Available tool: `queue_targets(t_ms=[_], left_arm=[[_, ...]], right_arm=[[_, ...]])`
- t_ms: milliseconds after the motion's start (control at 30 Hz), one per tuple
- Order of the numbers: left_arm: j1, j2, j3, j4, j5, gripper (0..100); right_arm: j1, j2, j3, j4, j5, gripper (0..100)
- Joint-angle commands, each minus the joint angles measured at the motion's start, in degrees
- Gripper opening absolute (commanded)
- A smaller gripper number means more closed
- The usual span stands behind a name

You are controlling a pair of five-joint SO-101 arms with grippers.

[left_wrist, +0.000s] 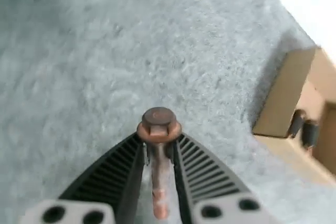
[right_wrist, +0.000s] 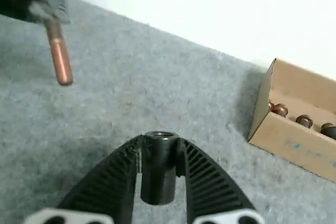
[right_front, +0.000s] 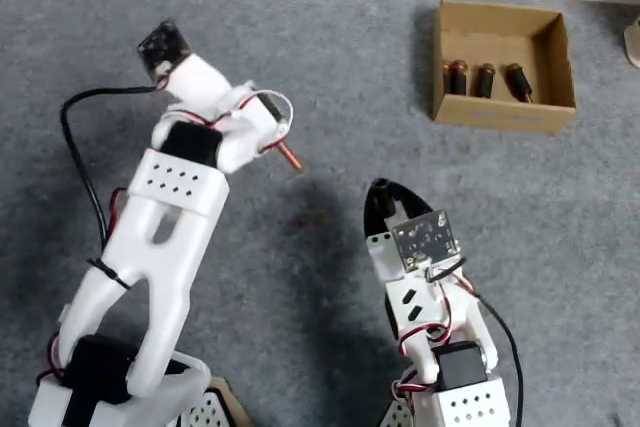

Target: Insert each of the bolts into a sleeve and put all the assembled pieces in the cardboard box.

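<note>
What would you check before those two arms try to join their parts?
1. Grip of left gripper on bolt: ok.
2. Grip of right gripper on sleeve: ok.
3. Tip of bolt lined up with sleeve opening: not ok, they are apart.
4. Inside of sleeve clear: cannot tell.
5. Room in box beside its four pieces: ok.

Assembled pieces (right_front: 485, 79) in box (right_front: 500, 113) (far right).
</note>
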Motion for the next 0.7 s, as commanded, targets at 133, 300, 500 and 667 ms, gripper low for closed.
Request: queue_targets(t_ms=[133, 300, 500, 667], left_arm=[[2.86, -2.95, 9.54, -19.60, -11.52, 1], [3.91, -4.79, 14.11, -33.32, -14.51, 1], [4.00, -14.81, 18.86, -40.35, -14.42, 1], [5.76, -24.75, 23.52, -40.35, -14.42, 1]], right_arm=[[-0.75, -1.01, 6.99, -6.46, 0.18, 0.6], [-6.99, -0.84, 6.99, -7.34, 0.09, 0.6], [-7.69, -0.84, 6.81, -6.11, 0.09, 0.6], [-8.04, -0.84, 6.81, -4.00, 0.09, 0.6]])
